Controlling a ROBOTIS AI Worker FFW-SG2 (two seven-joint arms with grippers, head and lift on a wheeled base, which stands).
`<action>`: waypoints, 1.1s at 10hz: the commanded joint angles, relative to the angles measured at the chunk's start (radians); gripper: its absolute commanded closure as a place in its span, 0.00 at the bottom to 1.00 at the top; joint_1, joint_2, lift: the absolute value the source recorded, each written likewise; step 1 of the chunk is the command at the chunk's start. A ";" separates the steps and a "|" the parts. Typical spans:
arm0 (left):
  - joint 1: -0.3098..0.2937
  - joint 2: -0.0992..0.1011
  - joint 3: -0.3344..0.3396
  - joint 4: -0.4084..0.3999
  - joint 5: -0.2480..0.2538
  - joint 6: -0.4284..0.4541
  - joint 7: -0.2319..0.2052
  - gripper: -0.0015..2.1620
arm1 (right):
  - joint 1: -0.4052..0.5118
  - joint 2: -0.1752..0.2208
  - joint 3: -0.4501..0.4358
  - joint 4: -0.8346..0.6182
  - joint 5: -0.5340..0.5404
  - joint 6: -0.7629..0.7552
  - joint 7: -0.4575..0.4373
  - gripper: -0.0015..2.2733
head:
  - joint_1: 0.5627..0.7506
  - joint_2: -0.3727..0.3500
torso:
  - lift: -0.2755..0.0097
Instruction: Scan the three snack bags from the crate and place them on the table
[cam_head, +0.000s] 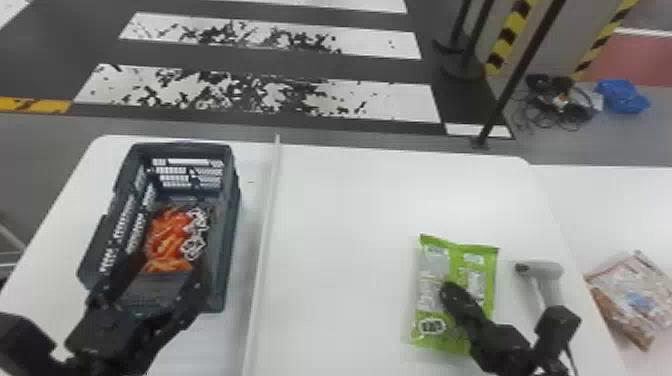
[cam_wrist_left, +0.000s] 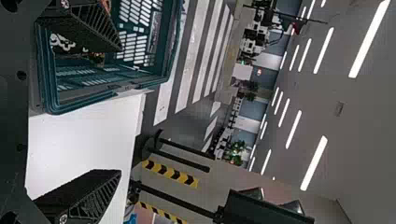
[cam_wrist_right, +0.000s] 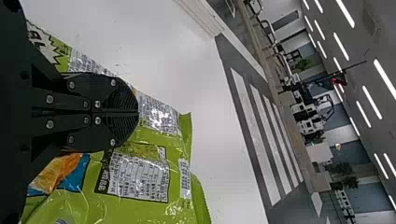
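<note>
“Both jaws?”

“My left gripper (cam_head: 162, 275) gapes at the crate (cam_head: 229, 230), lower left, orange bag (cam_head: 170, 237) inside. My right gripper (cam_head: 451, 291) is pressed together over the green bag (cam_head: 431, 272), lower right, near the scanner (cam_head: 547, 275); whether film's pinched, I can't quite tell. Another bag (cam_head: 631, 295): right edge.”

Crate (cam_head: 231, 240) at left of the head view: dark plastic, matt. Green bag (cam_head: 457, 295) at lower right: glossy, crinkled plastic film; bag (cam_head: 637, 295) at far lower right: crinkled film too. Table (cam_head: 340, 240): smooth, white; scanner (cam_head: 547, 272) at lower right: smooth grey plastic.
</note>
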 joint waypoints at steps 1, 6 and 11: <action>-0.002 0.000 0.000 0.006 0.002 -0.004 0.000 0.03 | 0.028 -0.022 -0.025 0.002 -0.019 0.002 0.025 0.98 | 0.70 0.35 | 0.84; -0.021 0.000 -0.009 0.026 0.002 -0.001 0.000 0.03 | 0.069 -0.053 0.033 0.001 -0.049 0.002 0.071 0.98 | 0.70 0.31 | 0.84; -0.018 0.000 -0.007 0.029 0.002 -0.001 0.000 0.03 | 0.071 -0.069 0.076 -0.032 -0.032 -0.001 0.072 0.95 | 0.70 0.43 | 0.84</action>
